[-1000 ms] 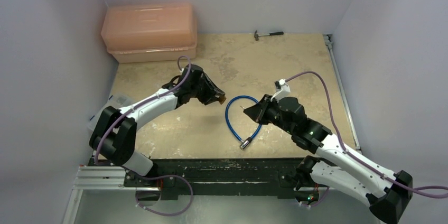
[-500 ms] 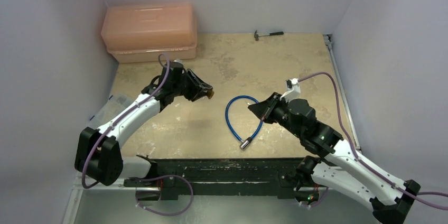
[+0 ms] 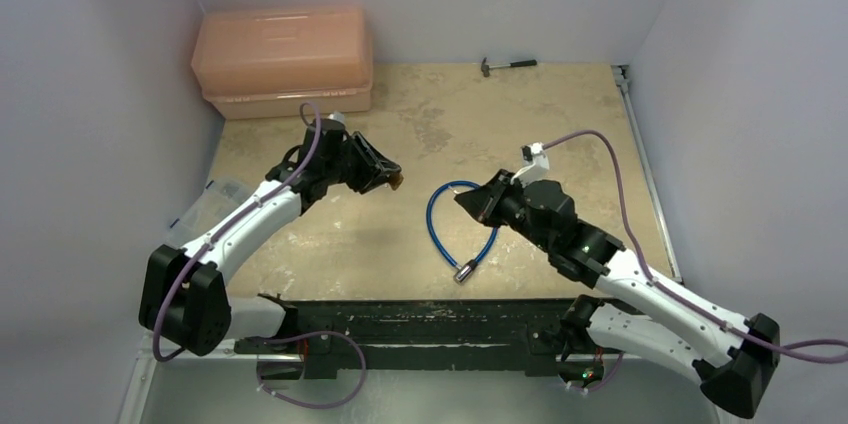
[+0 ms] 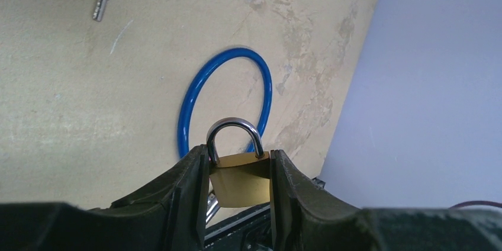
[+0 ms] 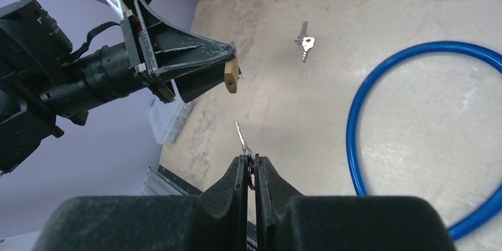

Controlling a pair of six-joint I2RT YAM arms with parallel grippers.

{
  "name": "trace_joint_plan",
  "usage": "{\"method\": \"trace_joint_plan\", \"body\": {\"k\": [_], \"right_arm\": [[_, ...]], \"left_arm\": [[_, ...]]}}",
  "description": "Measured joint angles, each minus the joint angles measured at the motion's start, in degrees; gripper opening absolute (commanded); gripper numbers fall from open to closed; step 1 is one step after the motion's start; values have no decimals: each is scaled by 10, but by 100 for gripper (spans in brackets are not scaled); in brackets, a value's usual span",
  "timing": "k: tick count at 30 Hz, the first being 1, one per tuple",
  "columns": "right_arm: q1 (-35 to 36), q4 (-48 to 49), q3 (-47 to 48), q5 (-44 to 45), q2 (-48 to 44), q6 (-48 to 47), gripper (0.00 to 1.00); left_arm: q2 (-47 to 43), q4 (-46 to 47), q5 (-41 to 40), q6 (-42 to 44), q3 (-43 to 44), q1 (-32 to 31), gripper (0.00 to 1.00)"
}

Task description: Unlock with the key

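Note:
My left gripper (image 4: 237, 156) is shut on a small brass padlock (image 4: 240, 180), gripping the body by its sides, with the steel shackle (image 4: 234, 128) closed and sticking out past the fingertips. In the top view it hangs above the table left of centre (image 3: 388, 174). My right gripper (image 5: 251, 159) is shut on the key (image 5: 241, 137). Its thin silvery blade juts out beyond the fingertips, pointing toward the padlock (image 5: 231, 78) with a clear gap between them. In the top view the right gripper (image 3: 464, 200) is over the blue cable loop (image 3: 440, 229).
The blue cable lies on the table with its silver end (image 3: 464, 270) near the front edge. Loose keys (image 5: 303, 42) lie on the table past the cable. An orange box (image 3: 283, 59) stands at the back left, with a small hammer (image 3: 508, 65) at the back and a clear container (image 3: 215, 194) at the left edge.
My left gripper drew back to the left with the padlock, then held still. My right gripper slid a little right, then came back left toward the padlock, key still held.

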Motion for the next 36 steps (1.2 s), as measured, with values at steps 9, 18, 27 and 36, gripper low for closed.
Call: {"method": "trace_joint_plan", "body": {"k": [9, 18, 27, 36], "right_arm": [[16, 130, -2, -31, 95, -16, 0], [26, 179, 3, -45, 188, -10, 0], [28, 184, 33, -47, 235, -7, 0], [30, 201, 45, -44, 243, -7, 0]], "left_arm": [[25, 45, 16, -33, 0, 0, 0], [31, 81, 30, -87, 0, 0, 0], [31, 93, 38, -93, -14, 0, 0], [31, 103, 45, -93, -19, 0, 0]]}}
